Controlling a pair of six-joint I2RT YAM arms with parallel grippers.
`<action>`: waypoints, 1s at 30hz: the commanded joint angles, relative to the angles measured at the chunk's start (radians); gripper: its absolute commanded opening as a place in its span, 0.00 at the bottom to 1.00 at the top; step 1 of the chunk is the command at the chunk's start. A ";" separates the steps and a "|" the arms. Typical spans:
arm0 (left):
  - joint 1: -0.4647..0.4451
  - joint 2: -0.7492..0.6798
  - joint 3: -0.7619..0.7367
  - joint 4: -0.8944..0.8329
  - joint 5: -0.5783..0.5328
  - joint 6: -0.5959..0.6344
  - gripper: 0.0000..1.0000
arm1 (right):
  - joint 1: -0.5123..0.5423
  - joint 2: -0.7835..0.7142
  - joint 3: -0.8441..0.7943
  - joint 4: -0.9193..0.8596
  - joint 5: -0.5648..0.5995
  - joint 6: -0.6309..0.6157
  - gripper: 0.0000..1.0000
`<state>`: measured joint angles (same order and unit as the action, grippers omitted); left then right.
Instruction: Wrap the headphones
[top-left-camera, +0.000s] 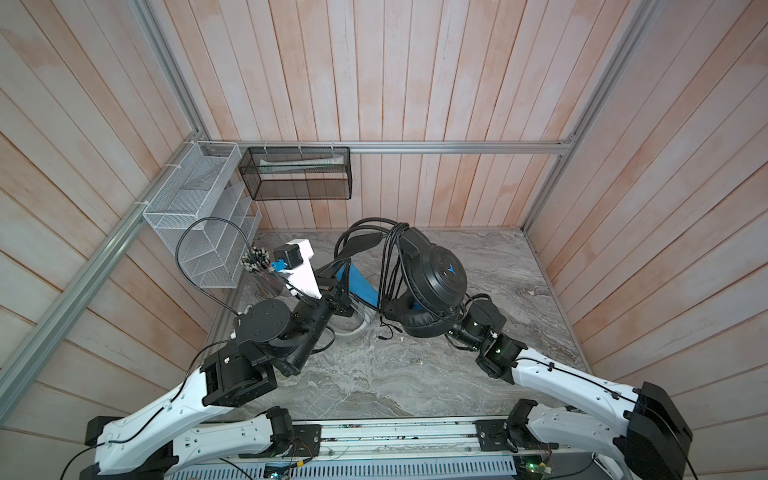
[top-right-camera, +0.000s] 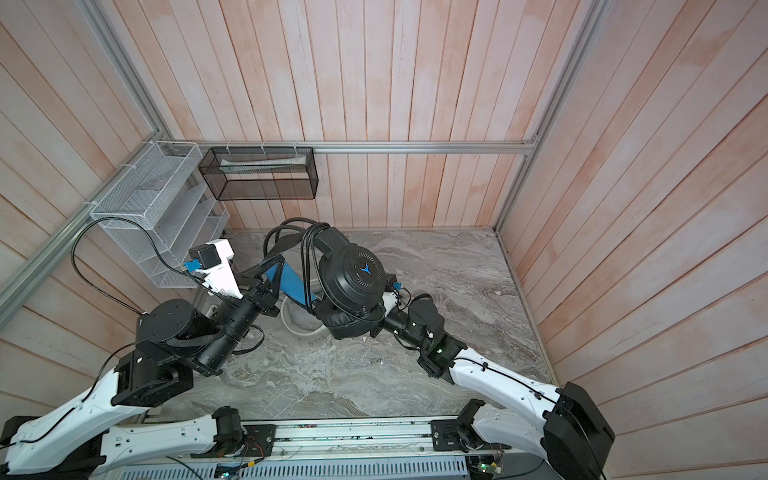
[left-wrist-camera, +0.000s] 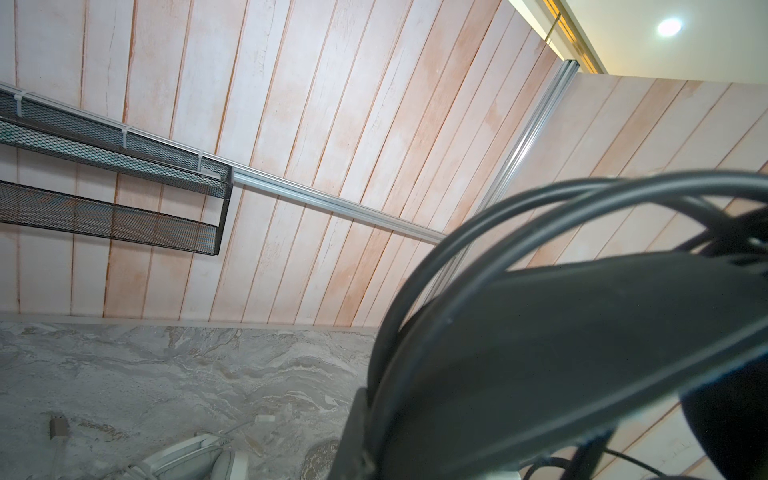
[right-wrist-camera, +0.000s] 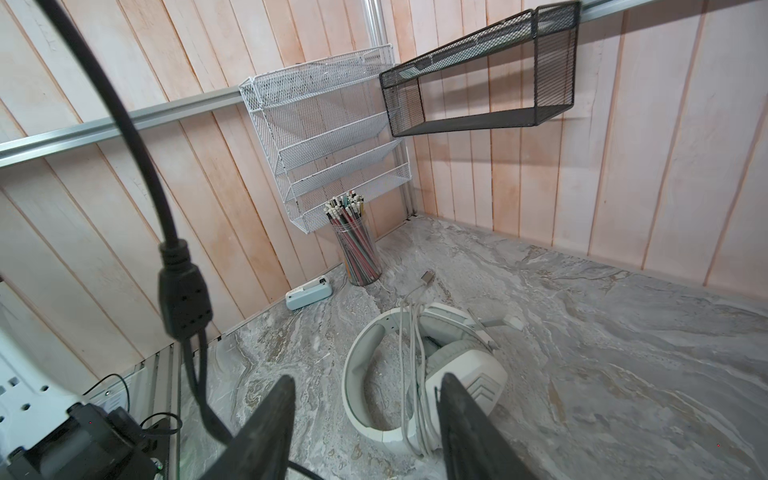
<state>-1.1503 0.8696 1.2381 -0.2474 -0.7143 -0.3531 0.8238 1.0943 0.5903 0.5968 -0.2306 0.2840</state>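
The black headphones (top-left-camera: 436, 278) hang in the air over the middle of the table (top-left-camera: 415, 374), one ear cup turned up toward the top cameras. Your left gripper (top-left-camera: 345, 270) is pressed together on their blue-lined headband. The black cable (top-left-camera: 388, 266) lies in several loops over the band, just beside the ear cup. Your right gripper (right-wrist-camera: 368, 378) sits beneath that ear cup and is hidden in both top views. Its wrist view shows the fingers spread with nothing between them, and a cable splitter (right-wrist-camera: 183, 295) hangs just beside one finger.

The white headphones (right-wrist-camera: 465, 382) lie flat on the table below, left of centre, with their grey-white cable (right-wrist-camera: 409, 365) draped across the band.

Open grey marble runs from there to the table's right and near edges. At the far-left corner stands a pencil cup (right-wrist-camera: 359, 253), and a small white device (right-wrist-camera: 309, 293) lies along the left edge. Above them a white mesh rack (right-wrist-camera: 328, 137) hangs on the left wall and a black mesh basket (right-wrist-camera: 478, 83) on the far wall, both on an aluminium rail (top-left-camera: 457, 146) across pale wooden planks.

The only mark you can make out is a blue Y-shaped emblem (top-left-camera: 451, 270) on the ear cup.
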 joint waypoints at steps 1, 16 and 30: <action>-0.001 -0.025 0.044 0.053 -0.014 -0.041 0.00 | -0.003 -0.002 -0.022 0.083 -0.076 0.046 0.57; 0.000 -0.038 0.011 0.055 -0.020 -0.065 0.00 | -0.001 0.066 -0.059 0.255 -0.193 0.160 0.55; 0.000 -0.055 -0.004 0.045 -0.032 -0.072 0.00 | 0.002 -0.012 -0.115 0.278 -0.160 0.196 0.53</action>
<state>-1.1503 0.8307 1.2339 -0.2764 -0.7380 -0.3878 0.8238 1.0977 0.4904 0.8440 -0.4011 0.4568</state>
